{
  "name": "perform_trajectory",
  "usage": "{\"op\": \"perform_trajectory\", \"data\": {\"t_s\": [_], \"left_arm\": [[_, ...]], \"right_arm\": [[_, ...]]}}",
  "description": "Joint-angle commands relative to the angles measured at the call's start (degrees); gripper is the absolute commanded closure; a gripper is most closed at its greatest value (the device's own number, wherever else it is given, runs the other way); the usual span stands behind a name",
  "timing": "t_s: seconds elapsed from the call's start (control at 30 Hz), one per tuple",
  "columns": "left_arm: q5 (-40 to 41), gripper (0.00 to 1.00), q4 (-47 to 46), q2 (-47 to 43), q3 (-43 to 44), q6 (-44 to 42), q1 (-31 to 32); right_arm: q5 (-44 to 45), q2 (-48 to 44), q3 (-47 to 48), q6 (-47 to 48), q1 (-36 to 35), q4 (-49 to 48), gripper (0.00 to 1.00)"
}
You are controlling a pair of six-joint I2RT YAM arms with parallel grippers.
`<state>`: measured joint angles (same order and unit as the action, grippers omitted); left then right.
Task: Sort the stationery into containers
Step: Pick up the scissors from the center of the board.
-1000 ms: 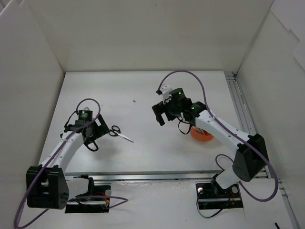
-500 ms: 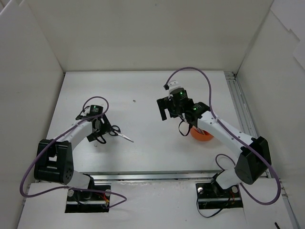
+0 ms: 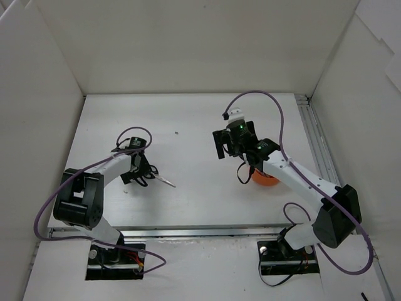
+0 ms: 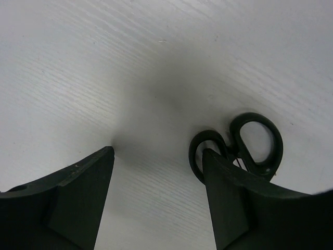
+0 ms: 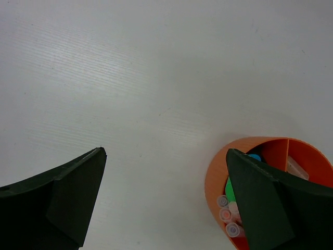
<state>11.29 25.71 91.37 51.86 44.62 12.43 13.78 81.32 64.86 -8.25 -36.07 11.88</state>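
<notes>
While hovering low with left gripper [image 4: 156, 156] spread wide beside the scissors [image 4: 255, 116] loops, looks lined up for a grab, keeping right gripper [image 5: 165, 153] wide, empty, moving slowly by the pot [image 5: 210, 182].

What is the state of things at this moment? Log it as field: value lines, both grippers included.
left gripper: open, low over the table, nothing held
scissors: flat on the table, black handles beside the left gripper, not gripped
right gripper: open, empty, above bare table beside the pot
pot: orange, round, divided inside, upright
stationery: pens and highlighters standing in the pot's compartments
left to sort: scissors lie outside the pot
</notes>
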Motion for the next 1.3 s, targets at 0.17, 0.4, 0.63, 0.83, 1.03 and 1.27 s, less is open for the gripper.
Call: {"op": "perform_trajectory", "data": {"t_s": [0.17, 0.4, 0.63, 0.83, 1.03, 1.27], "left_arm": [[5.23, 0.64, 1.8, 1.44, 4.3, 1.88, 3.39], [5.76, 1.0, 1.88, 3.81, 7.12, -0.32, 3.92], [1.9, 1.0, -3.65, 0.83, 5.19, -4.19, 3.92], [1.1, 1.0, -7.34, -6.11, 5.71, -11.39, 8.13], [-3.89, 1.0, -14.19, -15.87, 2.99, -18.51, 13.31], [-7.16, 1.0, -17.71, -24.56, 0.7, -24.14, 19.46]], "right_arm": [[6.52, -5.64, -1.49, -2.2, 0.3, -1.77, 0.02], [7.31, -9.24, -3.77, -2.38, 0.39, -1.6, 0.02], [4.51, -13.55, -6.06, -2.21, 0.57, -1.77, 0.02], [-6.27, -14.7, -6.68, 0.34, 0.22, -2.12, 0.02], [-23.83, -11.19, -5.27, 3.4, -0.31, -5.45, 0.02], [-43.56, -4.7, -2.9, 2.02, -0.66, -14.68, 0.02]]}}
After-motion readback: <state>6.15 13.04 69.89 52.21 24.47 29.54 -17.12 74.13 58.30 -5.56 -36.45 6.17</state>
